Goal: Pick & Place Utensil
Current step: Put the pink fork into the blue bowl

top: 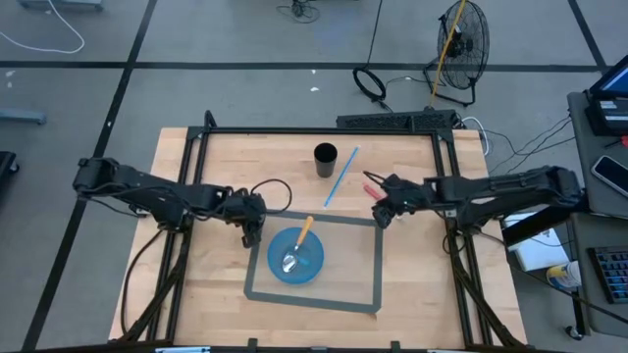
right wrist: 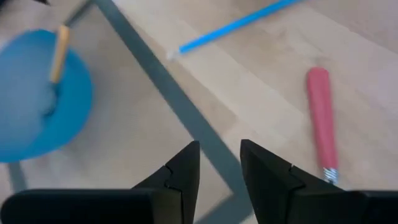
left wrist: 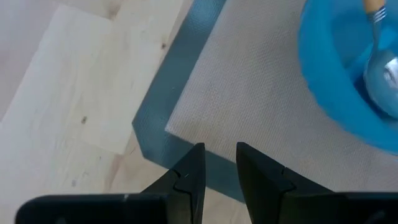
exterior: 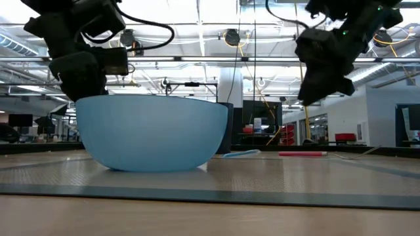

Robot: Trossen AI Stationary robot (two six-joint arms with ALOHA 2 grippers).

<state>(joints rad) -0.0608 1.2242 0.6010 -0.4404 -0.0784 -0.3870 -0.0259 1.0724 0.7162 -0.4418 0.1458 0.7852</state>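
Fingers (left wrist: 193,171) of the left gripper (left wrist: 216,168) standing narrowly apart, holding nothing — hovering over the mat's (top: 365,257) grey border at its corner, just beside the bowl (top: 295,256). Fingers (right wrist: 185,168) of the right gripper (right wrist: 219,165) also parted by a narrow gap, gripping nothing, hanging over the mat's far right corner. Lying near that gripper, on bare table (top: 177,265): a red-handled utensil (right wrist: 321,118) and, farther off, a blue straw (top: 340,176). Resting inside the bowl — a spoon (top: 297,246) with a wooden handle, its metal end down in the bottom and its handle leaning up on the rim. Standing beyond the mat near the straw: a dark cup (top: 325,159). Reaching in from opposite sides, both arms flanking the bowl, clear of it.
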